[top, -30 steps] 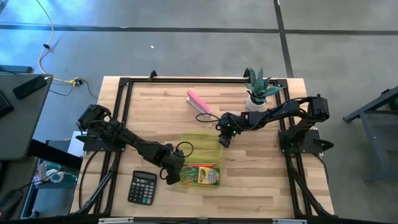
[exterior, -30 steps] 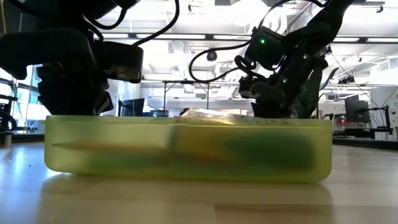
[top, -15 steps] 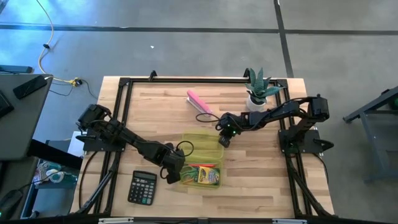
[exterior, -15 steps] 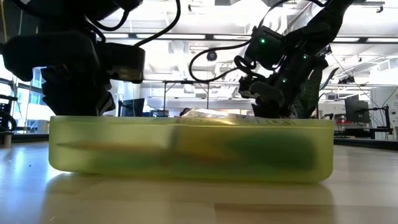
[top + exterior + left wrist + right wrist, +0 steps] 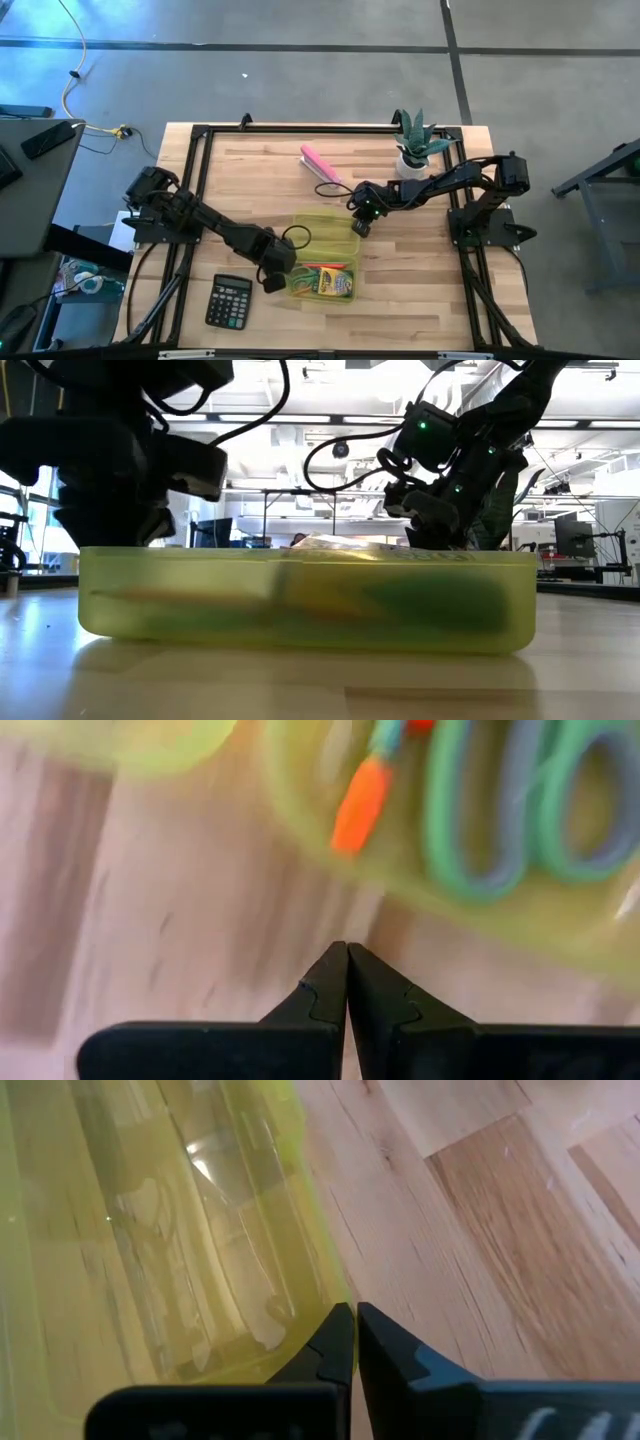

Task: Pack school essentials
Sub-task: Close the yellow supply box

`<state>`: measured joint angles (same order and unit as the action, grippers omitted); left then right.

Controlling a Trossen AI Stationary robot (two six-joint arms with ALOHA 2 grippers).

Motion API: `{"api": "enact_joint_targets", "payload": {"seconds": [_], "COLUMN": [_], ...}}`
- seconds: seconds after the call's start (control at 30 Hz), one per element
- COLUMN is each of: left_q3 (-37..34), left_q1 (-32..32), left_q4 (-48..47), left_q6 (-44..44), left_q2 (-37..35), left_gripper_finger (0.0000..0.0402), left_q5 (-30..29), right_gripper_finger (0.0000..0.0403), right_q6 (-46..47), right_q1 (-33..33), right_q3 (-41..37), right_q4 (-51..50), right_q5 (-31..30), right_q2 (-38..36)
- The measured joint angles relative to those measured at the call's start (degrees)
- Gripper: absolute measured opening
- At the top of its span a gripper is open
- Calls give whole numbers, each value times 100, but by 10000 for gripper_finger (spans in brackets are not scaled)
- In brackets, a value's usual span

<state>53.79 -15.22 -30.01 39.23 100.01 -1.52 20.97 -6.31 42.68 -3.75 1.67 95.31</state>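
The right gripper is pinched on the yellow-green lid's edge, while the left gripper, fingers together, sits beside the yellow-green case.

The crayon box and scissors lie in the pencil case mid-table, calculator to its left, stapler behind it, potted plant at the far right.

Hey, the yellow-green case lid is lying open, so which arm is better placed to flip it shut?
Probably the right. The right gripper is shut on the edge of the open lid. The left gripper sits shut and empty beside the case's filled half, near the scissors, not at the lid.
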Motion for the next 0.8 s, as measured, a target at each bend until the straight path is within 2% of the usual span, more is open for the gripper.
{"api": "enact_joint_targets", "payload": {"seconds": [0.37,0.6,0.8], "left_q3": [362,362,320], "left_q1": [288,528,911], "left_q4": [-2191,-2345,-2266], "left_q6": [-44,-309,-891], "left_q2": [0,-295,-700], "left_gripper_finger": [0,0,0], "left_q5": [-456,-457,-453], "right_gripper_finger": [2,2,2], "right_q6": [-111,-153,-299], "right_q1": [162,359,497], "right_q3": [0,0,1], "right_q4": [-24,-161,-307], "right_q5": [-181,-598,-877], "right_q2": [-24,-324,-622]}}
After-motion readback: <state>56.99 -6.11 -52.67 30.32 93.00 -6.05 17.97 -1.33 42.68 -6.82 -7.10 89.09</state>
